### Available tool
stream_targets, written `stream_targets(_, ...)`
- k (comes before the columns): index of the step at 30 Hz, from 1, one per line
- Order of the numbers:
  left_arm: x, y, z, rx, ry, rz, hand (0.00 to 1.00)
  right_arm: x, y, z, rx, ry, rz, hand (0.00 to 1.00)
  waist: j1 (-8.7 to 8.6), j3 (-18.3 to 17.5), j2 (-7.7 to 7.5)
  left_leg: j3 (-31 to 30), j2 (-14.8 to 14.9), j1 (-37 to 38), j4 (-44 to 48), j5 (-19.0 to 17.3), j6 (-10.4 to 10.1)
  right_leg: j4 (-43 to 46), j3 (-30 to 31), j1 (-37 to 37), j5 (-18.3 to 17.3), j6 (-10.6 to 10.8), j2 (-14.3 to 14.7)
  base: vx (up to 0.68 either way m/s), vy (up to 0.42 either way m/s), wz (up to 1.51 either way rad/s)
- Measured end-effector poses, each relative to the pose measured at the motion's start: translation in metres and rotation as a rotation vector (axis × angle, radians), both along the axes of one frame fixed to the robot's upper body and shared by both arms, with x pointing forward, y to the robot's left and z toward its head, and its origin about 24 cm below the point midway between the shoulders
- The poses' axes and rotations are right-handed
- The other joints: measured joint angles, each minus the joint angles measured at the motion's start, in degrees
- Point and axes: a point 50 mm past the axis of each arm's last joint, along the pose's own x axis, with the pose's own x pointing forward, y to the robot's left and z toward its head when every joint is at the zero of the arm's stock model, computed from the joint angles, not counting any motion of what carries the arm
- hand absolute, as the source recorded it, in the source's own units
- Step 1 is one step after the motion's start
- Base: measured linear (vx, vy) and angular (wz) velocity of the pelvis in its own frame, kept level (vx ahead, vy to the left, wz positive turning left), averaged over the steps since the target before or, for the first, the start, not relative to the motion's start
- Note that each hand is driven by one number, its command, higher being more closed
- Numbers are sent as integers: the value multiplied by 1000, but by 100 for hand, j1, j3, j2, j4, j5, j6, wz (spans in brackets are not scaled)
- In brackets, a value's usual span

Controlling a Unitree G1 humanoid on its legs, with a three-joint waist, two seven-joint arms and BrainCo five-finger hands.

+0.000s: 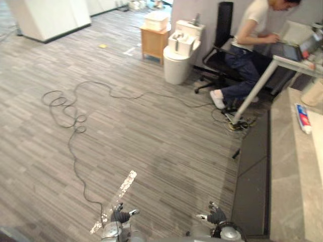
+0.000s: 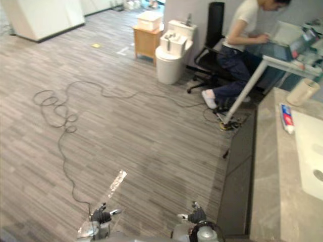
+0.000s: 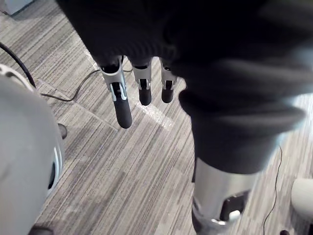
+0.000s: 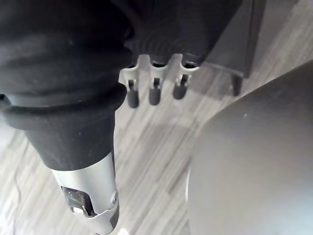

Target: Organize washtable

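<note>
The washtable [image 1: 282, 166] runs along the right side, a grey stone counter with a white sink [image 2: 310, 151] set in it. A red, white and blue toothpaste tube [image 1: 303, 118] lies on the counter beside the sink, and a beige cup [image 2: 304, 92] stands just beyond it. My left hand [image 1: 119, 217] and right hand [image 1: 217, 217] hang low at the near edge over the floor, well short of the counter. Both are open and hold nothing: the left hand's fingers [image 3: 122, 105] and the right hand's fingers [image 4: 154, 93] point down at a slant at the wood-patterned floor.
The washtable's dark front panel [image 1: 252, 171] faces the open floor. A person sits on a black office chair [image 1: 219, 45] at a desk [image 1: 298, 63] at the far right. A white toilet [image 1: 179, 55] and a small wooden cabinet [image 1: 154, 43] stand at the back. A shiny tape strip [image 1: 123, 189] lies on the floor.
</note>
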Motion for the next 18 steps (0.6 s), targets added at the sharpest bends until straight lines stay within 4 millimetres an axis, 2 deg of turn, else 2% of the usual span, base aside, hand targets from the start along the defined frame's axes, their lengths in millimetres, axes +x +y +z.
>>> stream_targets(1,-3,3,-1,7,15,-7,0,1,1,-1,3,7,4,0,-16,0,-36,162,-35,134,-115,-11,-146,-573,-469,-2,349,-253,-60,218,-177,-52)
stream_targets(2,-8,1,-4,1,44,-11,0,4,-2,-1,1,6,3,0,-131,-24,48,124,-32,224,-229,31,-236,-627,-572,70,542,-382,22,214,-149,-39)
stream_targets(3,-11,0,-5,-2,54,-15,0,5,-3,0,0,2,1,0,-192,-52,101,86,-40,279,-367,97,-276,-649,-584,101,501,-412,79,272,-143,-17)
stream_targets(4,-13,-3,-6,-11,60,-17,0,7,-7,1,-2,-9,-15,0,-227,-16,217,105,-36,437,-546,184,-370,-598,-513,132,369,-426,147,219,-92,-16)
stream_targets(6,-11,-8,-6,-22,54,-18,0,7,-13,1,-16,-4,-16,0,-189,-20,309,56,91,467,-366,200,-399,-556,-431,159,225,-493,274,259,-151,-34)
stream_targets(8,-9,-9,-6,-27,49,-10,0,6,-12,1,-15,-3,-16,0,-215,-11,308,-122,373,231,632,129,-505,-701,-312,397,168,-524,419,253,-168,-45)
stream_targets(9,-8,-8,-4,-28,34,14,0,7,-11,1,-16,-2,-10,0,-203,-2,325,-293,658,-47,1732,170,-539,-876,-143,654,149,-557,570,279,-71,-88)
stream_targets(10,-9,-9,-3,-30,20,21,0,5,-12,1,-22,3,-5,0,-114,29,341,-466,904,-328,2692,207,-633,-954,125,838,106,-630,713,283,-13,-109)
stream_targets(11,-7,-9,-3,-28,11,20,0,4,-13,0,-25,9,-7,0,-50,42,369,-548,919,-379,2961,143,-600,-967,275,913,80,-666,744,226,64,-132)
stream_targets(12,-7,-8,-2,-27,6,20,0,3,-13,0,-24,13,-17,0,-49,44,371,-669,851,-522,3123,-13,-581,-1004,563,1009,53,-684,742,232,141,-128)
stream_targets(14,-6,-7,-2,-22,2,21,0,4,-11,-1,-20,13,-26,0,-55,78,299,-776,508,-809,2712,-185,-421,-1111,1039,1125,71,-613,587,268,206,-118)
stream_targets(15,-5,-6,-1,-21,-4,23,0,4,-11,-1,-20,13,-27,0,-54,89,281,-815,433,-896,2537,-193,-407,-1139,1158,1158,81,-584,531,230,239,-91)
stream_targets(17,-3,-5,0,-18,-12,22,0,3,-12,-1,-20,19,-28,0,-51,111,236,-1143,76,-1044,1383,-162,-420,-1260,1494,1295,75,-316,288,212,276,-81)
stream_targets(18,-4,-7,-1,-21,-8,18,0,1,-13,-2,-22,26,-28,0,-52,109,300,-1399,-51,-1008,660,22,-439,-1295,1604,1343,48,-157,272,226,350,-76)
